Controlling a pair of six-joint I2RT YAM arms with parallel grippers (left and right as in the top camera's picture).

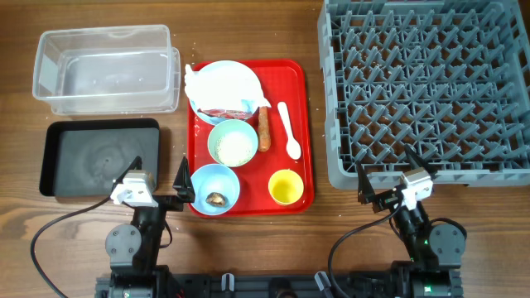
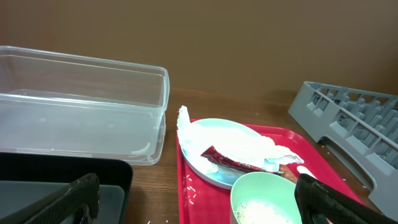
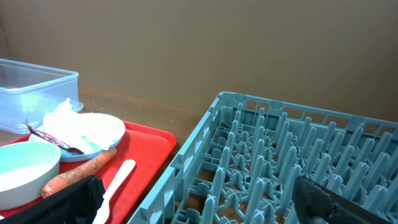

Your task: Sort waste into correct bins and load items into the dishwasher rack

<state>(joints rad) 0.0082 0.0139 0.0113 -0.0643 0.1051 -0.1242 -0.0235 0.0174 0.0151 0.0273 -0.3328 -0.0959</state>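
On the red tray point(image 1: 305, 124) sit a light blue plate point(image 1: 236, 81) with a crumpled white napkin point(image 1: 197, 83) and a red-and-white wrapper point(image 1: 225, 113). Also there are an orange carrot stick point(image 1: 264, 130), a white spoon point(image 1: 289, 130), a bowl point(image 1: 217, 132) of rice grains point(image 1: 234, 147), a bowl point(image 1: 201, 178) with a brown lump point(image 1: 215, 199), and a yellow cup point(image 1: 285, 187). My left gripper point(image 1: 159, 175) is open and empty at the tray's front left corner. My right gripper point(image 1: 387, 175) is open and empty at the front edge of the grey rack point(image 1: 426, 87).
The clear tub point(image 1: 106, 68) stands at the back left, with the black tray point(image 1: 99, 156) in front of it. A few grains lie on the wood between the black tray and the red tray. Bare table lies between the red tray and the rack.
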